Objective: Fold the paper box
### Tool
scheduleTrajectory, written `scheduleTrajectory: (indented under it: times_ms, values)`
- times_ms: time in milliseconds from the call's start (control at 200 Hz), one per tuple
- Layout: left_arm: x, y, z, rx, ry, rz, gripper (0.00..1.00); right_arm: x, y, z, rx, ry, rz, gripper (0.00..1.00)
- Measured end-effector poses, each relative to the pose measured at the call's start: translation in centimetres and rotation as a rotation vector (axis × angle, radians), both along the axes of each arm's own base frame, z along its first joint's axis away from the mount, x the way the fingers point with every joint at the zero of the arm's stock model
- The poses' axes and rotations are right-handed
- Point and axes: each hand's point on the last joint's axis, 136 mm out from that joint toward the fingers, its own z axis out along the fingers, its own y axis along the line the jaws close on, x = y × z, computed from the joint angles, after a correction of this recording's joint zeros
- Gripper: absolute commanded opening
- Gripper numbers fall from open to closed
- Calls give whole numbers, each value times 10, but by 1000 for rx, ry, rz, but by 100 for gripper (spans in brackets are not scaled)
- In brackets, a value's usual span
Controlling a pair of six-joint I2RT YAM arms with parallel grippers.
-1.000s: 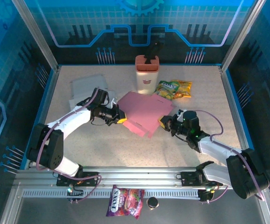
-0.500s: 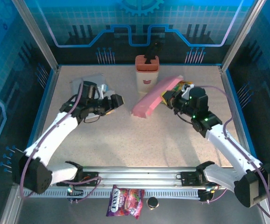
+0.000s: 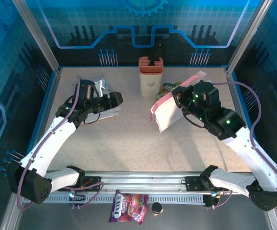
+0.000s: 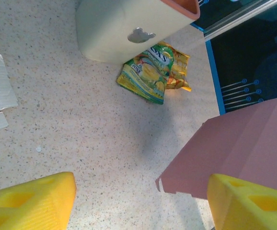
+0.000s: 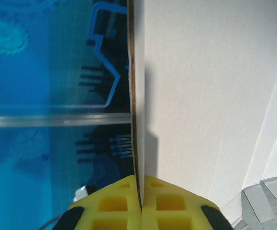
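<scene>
We are near the start, we think. The flat box (image 3: 167, 115) hangs tilted in the air on the right, above the desk (image 3: 129, 143). Our right fingers (image 5: 162, 203) are clenched on its edge. Our left fingers (image 3: 117, 99) are spread wide and hold nothing. Next they should reach across, catch a flap and bend it.

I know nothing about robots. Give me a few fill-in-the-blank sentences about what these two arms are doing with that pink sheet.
The paper box, pink outside, is ___ inside.
The left gripper is ___, holding nothing.
The right gripper is ___ on the paper box.
Missing words: white; open; shut.
</scene>
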Motion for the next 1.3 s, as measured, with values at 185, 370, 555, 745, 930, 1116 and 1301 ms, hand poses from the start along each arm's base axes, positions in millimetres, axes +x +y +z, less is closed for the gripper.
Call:
scheduleTrajectory:
  times_ms: [185, 370, 555, 745, 930, 1116, 1301]
  values:
    - [-3, -7, -15, 11, 27, -65, 56, 40, 12, -66, -41, 173, -85, 0]
    - [-17, -14, -44, 45, 72, -138, 52, 53, 14, -130, -54, 280, -119, 0]
    - [-32, -23, -76, 82, 134, -199, 52, 64, 23, -156, -3, 265, -94, 0]
    - [-41, -30, -109, 112, 173, -257, 50, 70, 31, -173, 57, 213, -36, 0]
    - [-49, -42, -136, 129, 154, -330, 52, 70, 28, -193, 91, 189, 22, 0]
    - [-56, -63, -145, 148, 50, -432, 56, 74, 30, -194, 146, 145, 100, 0]
    - [-48, -81, -155, 172, -26, -495, 56, 75, 30, -205, 172, 130, 161, 0]
